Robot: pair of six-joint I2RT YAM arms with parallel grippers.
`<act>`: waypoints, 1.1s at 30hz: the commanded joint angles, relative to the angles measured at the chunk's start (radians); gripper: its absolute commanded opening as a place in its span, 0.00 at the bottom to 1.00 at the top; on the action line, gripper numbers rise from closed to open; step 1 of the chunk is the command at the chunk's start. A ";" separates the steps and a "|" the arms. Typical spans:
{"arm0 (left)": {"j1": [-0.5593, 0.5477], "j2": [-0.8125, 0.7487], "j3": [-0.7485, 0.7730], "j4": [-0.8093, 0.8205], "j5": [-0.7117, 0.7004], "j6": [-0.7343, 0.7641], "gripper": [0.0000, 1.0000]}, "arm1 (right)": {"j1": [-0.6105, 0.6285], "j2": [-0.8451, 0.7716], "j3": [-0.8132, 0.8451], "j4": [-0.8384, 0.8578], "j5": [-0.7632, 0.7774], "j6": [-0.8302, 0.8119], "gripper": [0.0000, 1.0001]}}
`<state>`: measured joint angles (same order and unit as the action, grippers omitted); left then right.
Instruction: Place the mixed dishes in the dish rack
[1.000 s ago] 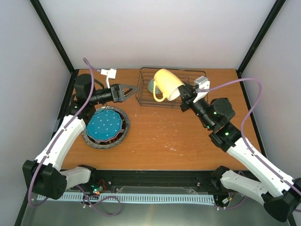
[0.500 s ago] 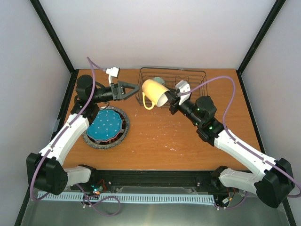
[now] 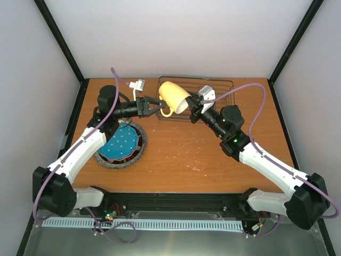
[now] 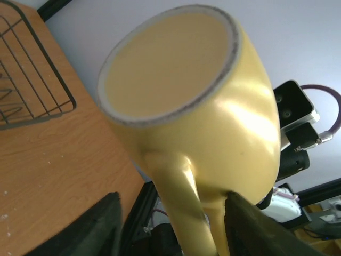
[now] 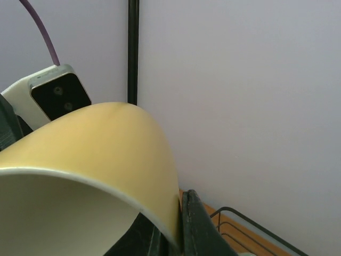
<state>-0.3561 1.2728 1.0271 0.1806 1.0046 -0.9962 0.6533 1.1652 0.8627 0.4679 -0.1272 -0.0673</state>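
Note:
The yellow mug (image 3: 173, 96) hangs tilted in the air over the left end of the dish rack (image 3: 218, 88), base toward the back left. My right gripper (image 3: 193, 111) is shut on its rim, one finger inside and one outside (image 5: 200, 229). My left gripper (image 3: 158, 106) reaches in from the left, and its jaws straddle the mug's handle (image 4: 181, 202). The right finger (image 4: 250, 229) touches the mug by the handle's root; the left finger (image 4: 101, 224) stands apart from it. A teal white-dotted plate (image 3: 120, 142) tops a stack of plates at the left.
The black wire rack (image 4: 32, 69) sits at the back of the wooden table (image 3: 186, 154). The plate stack rests on a grey speckled plate (image 3: 106, 162) under my left forearm. White walls and black frame posts close the cell.
My right arm has carried the mug leftward, from above the rack to its left end. My left gripper has moved right to the handle and its jaws have narrowed around it.

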 commanded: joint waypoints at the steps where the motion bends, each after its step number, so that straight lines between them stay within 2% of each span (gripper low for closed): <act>1: -0.006 0.004 0.044 0.009 -0.019 0.012 0.47 | -0.001 -0.015 0.060 0.136 -0.005 -0.003 0.03; 3: -0.006 0.008 0.042 0.021 -0.015 0.008 0.31 | -0.001 -0.012 0.066 0.131 -0.009 -0.003 0.03; 5: -0.006 0.013 0.041 0.038 -0.009 -0.002 0.05 | -0.001 -0.007 0.070 0.132 -0.013 -0.002 0.03; 6: -0.006 0.015 0.039 0.047 -0.005 -0.009 0.01 | -0.001 -0.004 0.070 0.135 -0.014 -0.001 0.03; 13: -0.008 0.006 0.038 0.074 -0.001 -0.006 0.01 | -0.001 0.017 0.082 0.124 -0.015 0.007 0.03; 15: -0.008 0.000 0.055 0.044 -0.012 0.024 0.00 | -0.001 0.019 0.089 0.109 0.004 0.014 0.05; 17: -0.007 0.002 0.090 -0.017 -0.033 0.069 0.01 | -0.002 0.016 0.091 0.095 0.026 0.014 0.15; 22: -0.007 0.030 0.193 -0.141 -0.079 0.181 0.01 | -0.002 -0.007 0.085 0.054 0.094 0.004 0.52; 23: -0.007 0.039 0.215 -0.162 -0.091 0.202 0.00 | -0.001 -0.013 0.082 0.046 0.111 0.001 0.56; 28: -0.006 0.094 0.348 -0.309 -0.178 0.338 0.01 | -0.001 -0.046 0.053 0.010 0.180 -0.033 0.62; 33: -0.007 0.200 0.532 -0.478 -0.359 0.560 0.01 | -0.001 -0.129 -0.016 -0.071 0.347 -0.066 0.65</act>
<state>-0.3603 1.4147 1.4059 -0.1841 0.8070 -0.6670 0.6487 1.1168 0.8970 0.4362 0.0677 -0.1013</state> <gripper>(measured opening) 0.111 0.643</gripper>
